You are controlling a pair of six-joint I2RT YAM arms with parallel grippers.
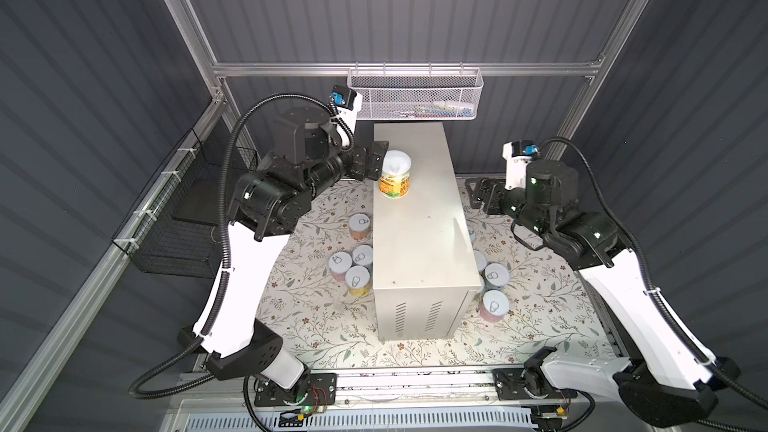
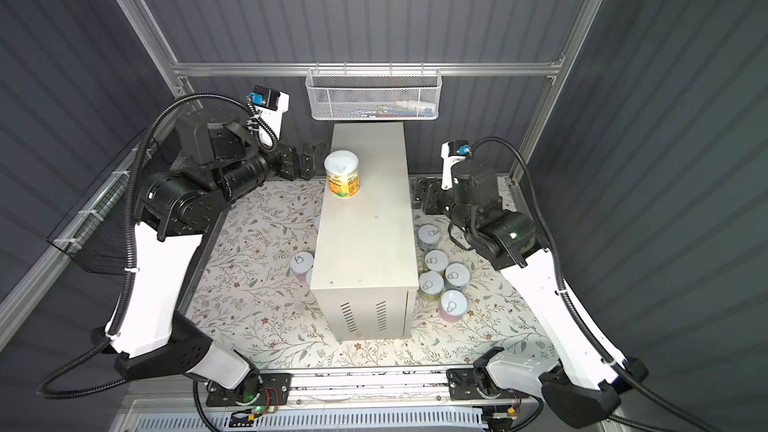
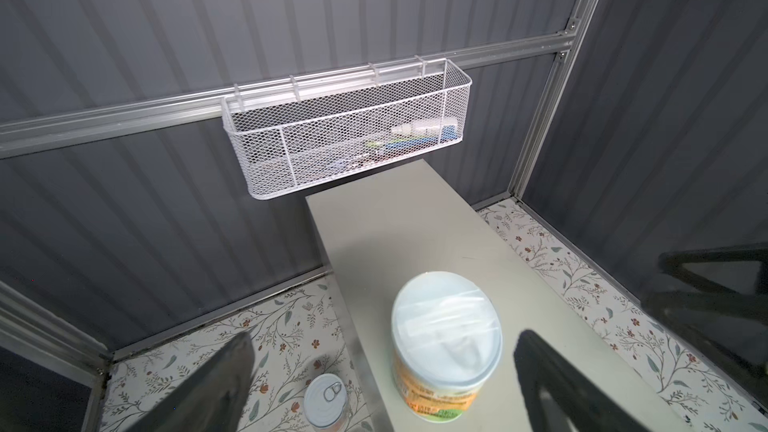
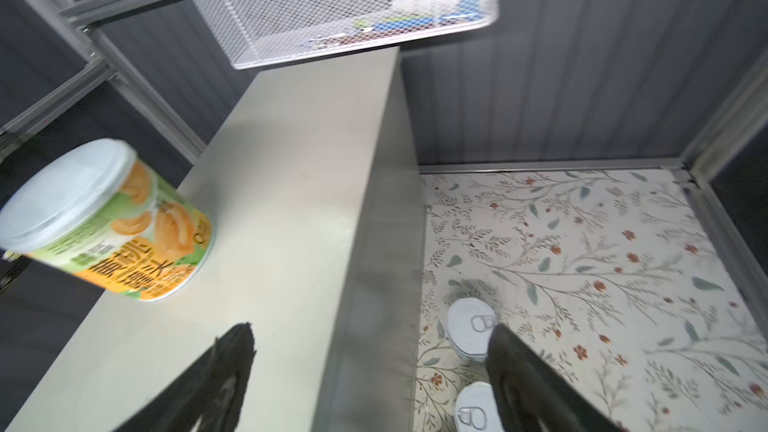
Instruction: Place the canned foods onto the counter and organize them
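Left gripper [image 3: 386, 336] is seen spread wide — an orange-labelled can [image 3: 446, 351] is stood upright on the counter [image 3: 399, 234] ahead of its fingertips, not between them.

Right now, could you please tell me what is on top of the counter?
One upright orange-labelled can stands on the counter; the mesh basket hangs beyond the counter's far edge.

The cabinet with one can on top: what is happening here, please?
The job is to put cans onto the off-white cabinet. One orange-and-green can stands upright on top, near its left edge. The left gripper is open beside it, not gripping. The right gripper is open too, holding nothing. The other cans stand on the floral mat on both sides.
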